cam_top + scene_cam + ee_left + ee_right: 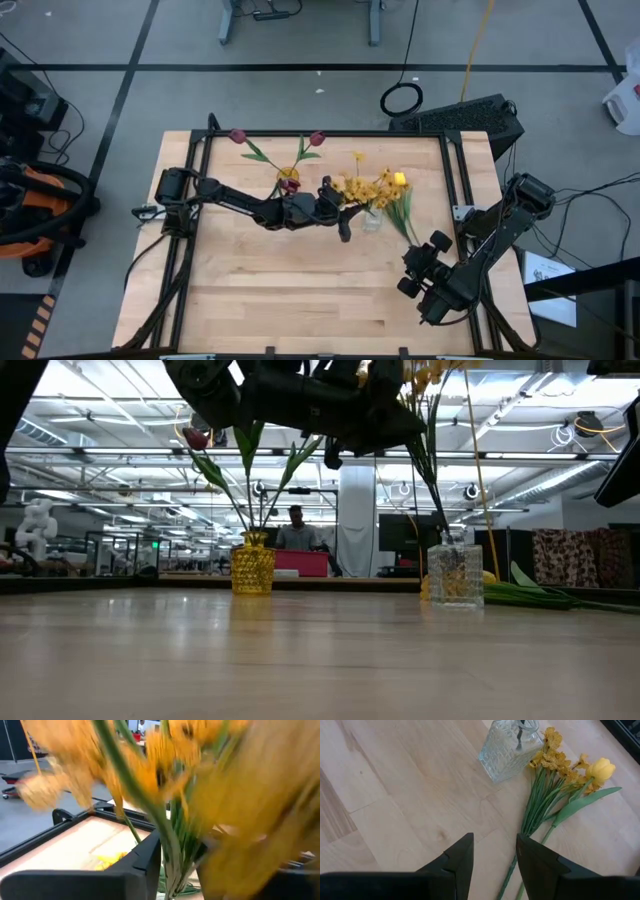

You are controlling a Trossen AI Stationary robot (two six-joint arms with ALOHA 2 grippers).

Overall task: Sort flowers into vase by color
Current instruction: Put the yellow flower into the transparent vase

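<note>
The flowers stand and lie in the far half of the tabletop; the near half of the wood is bare, and a dark frame runs along its edges. A yellow vase stands left of centre and holds red tulips: two lean out toward the far edge, and a third red head shows at the vase. A clear glass vase stands to the right of it and holds a yellow spray. Just beside the glass vase, on the wood, lie one yellow tulip and more yellow sprays, with their stems toward the near edge.

The left pincer hovers above the glass vase, among the blossoms. Its fingers stand a little apart, with green stems between them; I cannot tell if they grip the stems.

The right pincer waits over the near right part of the tabletop, half open and holding nothing, well above the lying stems.
</note>
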